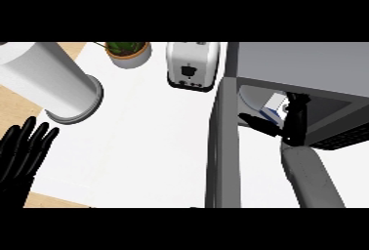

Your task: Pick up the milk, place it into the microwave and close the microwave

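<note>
1. Small white milk carton with blue marking [274, 103]: inside the cavity of the grey box-shaped microwave [302, 66], at the cavity's left part, on or just above the pale round turntable plate [249, 97]. Cannot tell whether it rests on the plate.
2. Right hand [292, 117], black: reaching into the microwave's opening, just right of the carton. Thumb and fingers [258, 123] spread to either side of the carton; contact with the carton not clear, so cannot tell whether the fingers grip it or have let go.
3. Right grey forearm [310, 176]: comes up from the lower edge, angled slightly left, wrist at the cavity's mouth.
4. Microwave door [223, 146], grey: standing open, seen edge-on as a long vertical slab left of the cavity, running down to the lower edge.
5. White counter [144, 151]: carries everything below.
6. White and silver two-slot toaster [191, 66]: just left of the microwave's top corner, at the back.
7. Green plant in a beige round pot [130, 52]: left of the toaster, at the back edge.
8. Tall white cylindrical roll on a grey round base [51, 80]: far left, leaning in the view.
9. Left hand [22, 151], black: at the left edge, fingers straight and spread, pointing up, holding nothing, resting.
</note>
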